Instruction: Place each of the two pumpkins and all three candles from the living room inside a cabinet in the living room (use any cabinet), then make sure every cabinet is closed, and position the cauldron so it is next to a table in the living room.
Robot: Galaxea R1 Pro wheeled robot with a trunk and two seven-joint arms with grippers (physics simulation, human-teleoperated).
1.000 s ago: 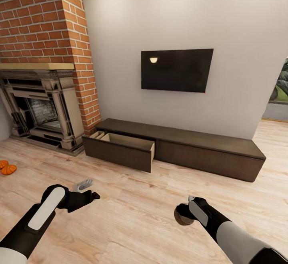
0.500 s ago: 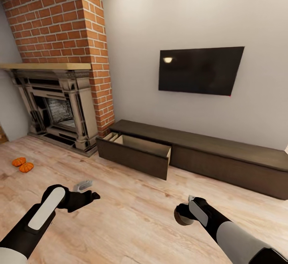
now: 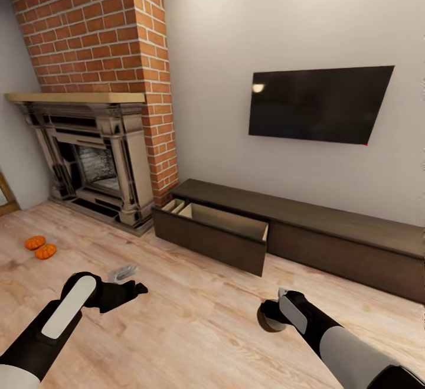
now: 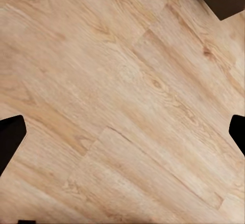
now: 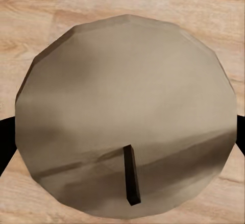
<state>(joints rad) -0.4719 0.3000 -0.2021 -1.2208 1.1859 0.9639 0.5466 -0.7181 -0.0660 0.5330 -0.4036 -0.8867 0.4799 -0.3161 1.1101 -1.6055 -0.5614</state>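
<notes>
Holding a candle [image 5: 125, 117] between its two fingers, the right gripper [image 3: 273, 316] hangs low over the wood floor [image 3: 195, 330]; the right wrist view looks down on the candle's round tan top and short dark wick, with the dark fingers at either side. From that gripper the open drawer [image 3: 221, 231] of the long dark cabinet [image 3: 330, 241] lies at about 11 o'clock in the head view, well apart, with its long axis running along the wall. The right arm is judged the nearer one to the drawer.

The left gripper [image 3: 131, 288] is spread wide and empty, bare floor between its fingertips in the left wrist view. From it the two pumpkins [image 3: 40, 247] sit at about 10 o'clock, on the floor before the fireplace [image 3: 88, 159], nearer the left arm.
</notes>
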